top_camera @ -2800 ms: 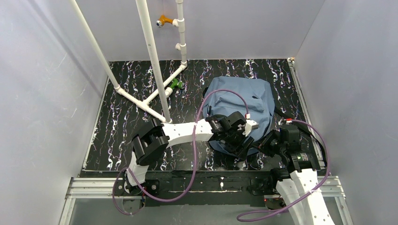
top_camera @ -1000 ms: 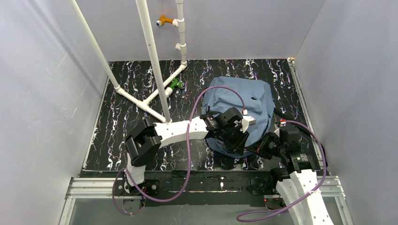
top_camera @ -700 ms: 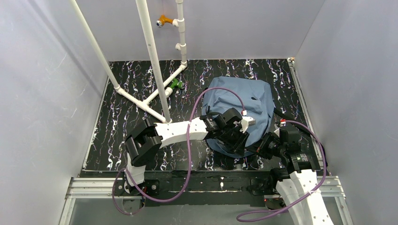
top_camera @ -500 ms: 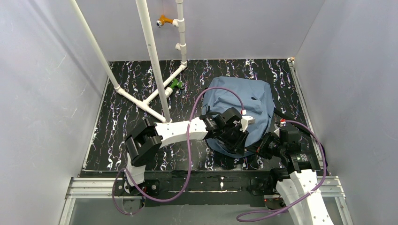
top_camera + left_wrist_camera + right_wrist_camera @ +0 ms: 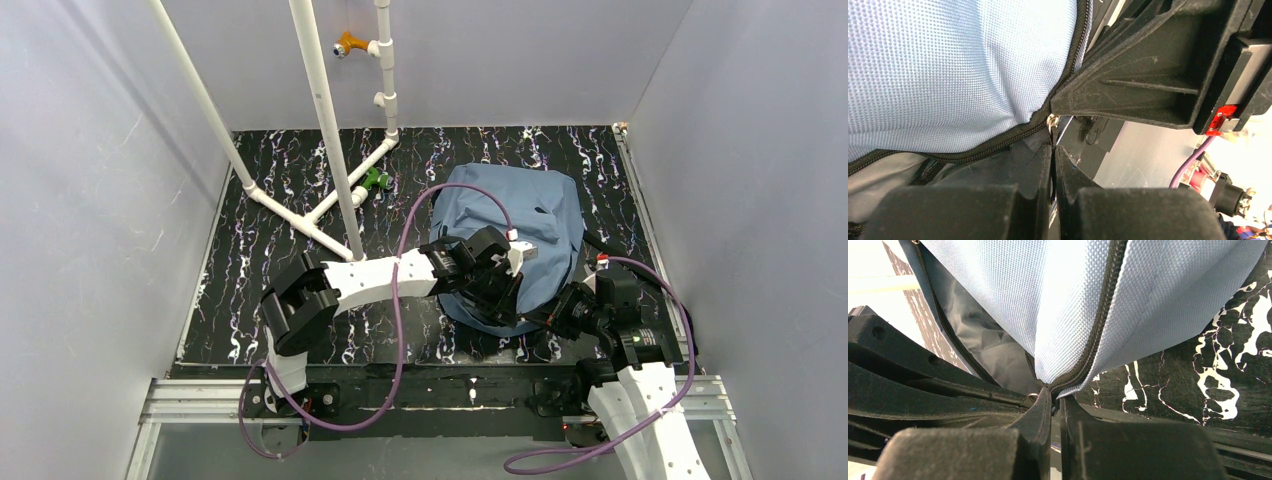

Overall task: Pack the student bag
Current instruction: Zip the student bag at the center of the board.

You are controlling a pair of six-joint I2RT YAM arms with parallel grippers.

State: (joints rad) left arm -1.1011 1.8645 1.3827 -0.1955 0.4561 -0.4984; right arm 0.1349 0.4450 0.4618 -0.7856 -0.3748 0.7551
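While left gripper (image 5: 1053,162) pinches student bag (image 5: 545,205), pipes (image 5: 325,120) leftward

I can't find any words, numbers, brand names or signs to read here. The student bag (image 5: 545,210) is plain blue cloth, and I can't make out any label or writing on it.

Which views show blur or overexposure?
Left wrist view: the soft dusty-blue fabric backpack is sharp, the black fingers look soft, the lower right corner is washed out. Right wrist view: upper left corner blown white. Top external view: even light, no glare.
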